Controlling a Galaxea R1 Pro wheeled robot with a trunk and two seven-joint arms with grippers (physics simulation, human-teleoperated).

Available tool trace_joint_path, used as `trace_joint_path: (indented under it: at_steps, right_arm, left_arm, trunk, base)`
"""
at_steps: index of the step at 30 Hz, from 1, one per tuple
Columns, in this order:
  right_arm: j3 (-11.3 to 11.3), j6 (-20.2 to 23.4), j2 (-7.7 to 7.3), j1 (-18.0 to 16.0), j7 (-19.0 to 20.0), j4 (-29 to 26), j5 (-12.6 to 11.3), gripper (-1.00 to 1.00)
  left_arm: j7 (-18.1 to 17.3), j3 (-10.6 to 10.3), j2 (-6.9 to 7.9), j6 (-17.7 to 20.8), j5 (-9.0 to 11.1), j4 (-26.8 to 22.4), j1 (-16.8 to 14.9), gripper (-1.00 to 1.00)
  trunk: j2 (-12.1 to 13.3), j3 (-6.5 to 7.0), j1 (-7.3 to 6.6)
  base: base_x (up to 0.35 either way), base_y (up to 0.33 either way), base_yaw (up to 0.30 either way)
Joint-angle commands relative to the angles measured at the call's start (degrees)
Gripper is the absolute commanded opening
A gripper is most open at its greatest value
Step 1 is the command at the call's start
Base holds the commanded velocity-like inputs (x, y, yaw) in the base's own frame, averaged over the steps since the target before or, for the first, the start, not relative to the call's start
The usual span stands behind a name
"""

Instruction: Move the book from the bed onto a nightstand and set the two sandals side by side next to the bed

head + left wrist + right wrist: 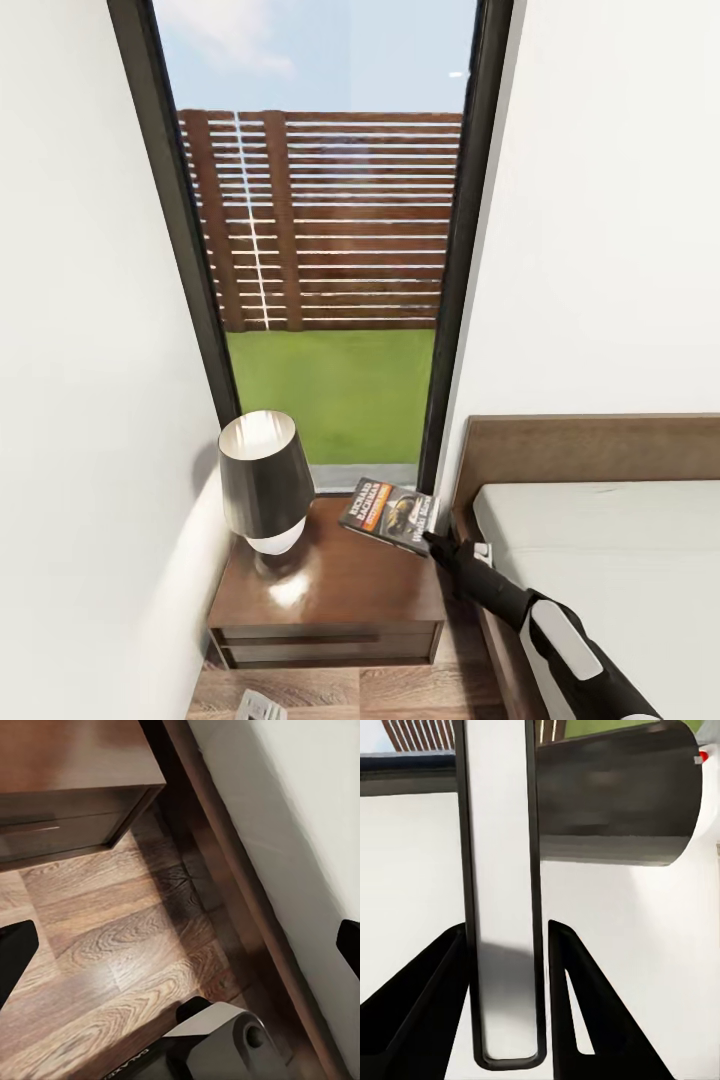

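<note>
While the right tool (432,541) grips the book (390,513) above the nightstand (330,590) beside the lamp (263,480), the left tool (180,945) hangs released.

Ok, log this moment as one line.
stage: placing book | right gripper: shut on book, held over nightstand back corner | beside: lamp | left gripper: open, over floor by bed

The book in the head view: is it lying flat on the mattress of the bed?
No. The book is held by the right gripper above the far right corner of the nightstand, clear of the bed.
</note>
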Motion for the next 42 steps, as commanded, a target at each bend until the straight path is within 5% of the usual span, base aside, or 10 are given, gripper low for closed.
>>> trace_joint_path:
  at_steps: [1, 10, 14, 17, 20, 22, 27, 30, 35, 42]
  right_arm:
    - [0.15, 0.29, -0.05, -0.06, 0.10, 0.03, -0.34, -1.00]
    - [0.21, 0.44, 0.15, -0.06, -0.34, 0.12, -0.75, -1.00]
    - [0.23, 0.39, 0.16, -0.06, -0.36, 0.12, -0.74, -1.00]
    - [0.23, 0.34, 0.17, -0.06, -0.36, 0.12, -0.74, -1.00]
    - [0.24, 0.33, 0.17, -0.06, -0.36, 0.12, -0.74, -1.00]
    - [0.24, 0.32, 0.17, -0.06, -0.36, 0.12, -0.74, -1.00]
    - [0.24, 0.31, 0.17, -0.06, -0.36, 0.12, -0.70, -1.00]
    - [0.24, 0.31, 0.17, -0.06, -0.36, 0.12, -0.69, -1.00]
    - [0.24, 0.31, 0.17, -0.06, -0.36, 0.12, -0.66, -1.00]
    - [0.24, 0.23, 0.17, -0.06, -0.38, 0.12, -0.49, -1.00]
  left_arm:
    - [-0.16, 0.46, -0.01, -0.32, -0.61, 0.02, -0.05, 1.00]
    - [-0.75, 0.89, 0.09, -0.15, -0.25, -0.14, -0.05, 1.00]
    - [-4.67, 3.27, 0.69, 1.53, 6.13, -2.14, -0.61, 1.00]
    - [-10.49, 3.80, 1.13, 7.73, 11.21, -7.06, -0.93, 1.00]
    - [-16.09, 4.01, 1.27, 19.35, 15.10, -17.39, -1.06, 1.00]
    - [-18.13, 4.11, 1.30, 26.57, 16.97, -24.76, -1.09, 1.00]
    - [-19.17, 3.98, 1.01, 34.40, 21.74, -36.50, -1.11, 1.00]
    - [-21.03, 3.46, 0.97, 38.25, 22.43, -40.36, -1.11, 1.00]
    - [-31.24, 2.58, 1.47, 41.12, 22.63, -42.09, -1.11, 1.00]
    - [-30.57, 2.64, 1.35, 43.38, 22.55, -42.29, -1.11, 1.00]
  trunk:
    - [-0.13, -0.13, 0.04]
    - [-0.13, -0.13, 0.04]
    - [-0.13, -0.13, 0.04]
    - [-0.13, -0.13, 0.04]
    - [-0.13, -0.13, 0.04]
    - [-0.13, -0.13, 0.04]
    - [-0.13, -0.13, 0.04]
    - [-0.13, -0.13, 0.04]
    - [-0.13, -0.13, 0.04]
    - [-0.13, -0.13, 0.04]
  base:
    - [0.000, 0.000, 0.000]
    - [0.000, 0.000, 0.000]
    - [0.000, 0.000, 0.000]
    - [0.000, 0.000, 0.000]
    - [0.000, 0.000, 0.000]
    - [0.000, 0.000, 0.000]
    - [0.000, 0.000, 0.000]
    - [0.000, 0.000, 0.000]
    - [0.000, 0.000, 0.000]
    - [0.000, 0.000, 0.000]
